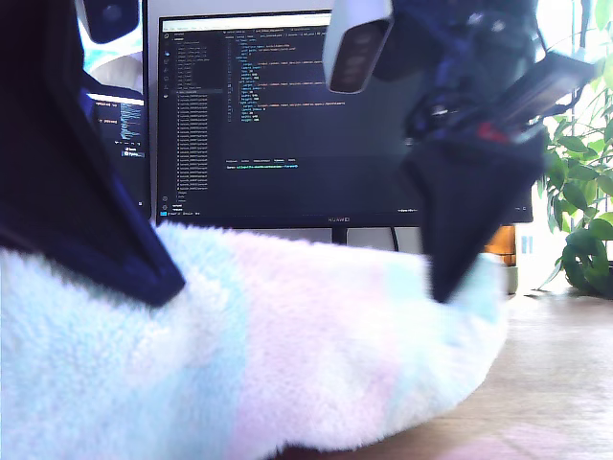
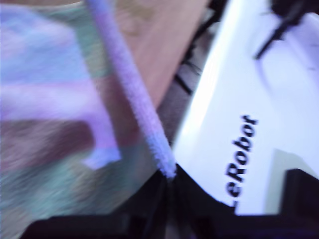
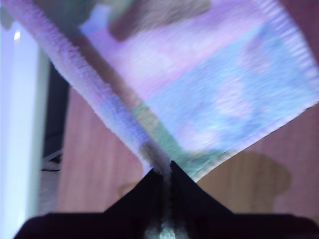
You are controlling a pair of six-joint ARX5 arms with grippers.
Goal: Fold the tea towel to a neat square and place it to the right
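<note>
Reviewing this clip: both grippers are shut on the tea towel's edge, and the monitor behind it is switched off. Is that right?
Not quite. The monitor is on: the exterior view shows lines of code on its dark screen. The rest holds: my first gripper and my second gripper are each closed on an edge of the tea towel, as the wrist views show.

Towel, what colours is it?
The tea towel is white with pale pink and blue bands, clearest in the exterior view.

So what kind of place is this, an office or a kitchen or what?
Probably an office or lab desk: a monitor showing code, a wooden tabletop, and a potted plant by a bright window.
</note>
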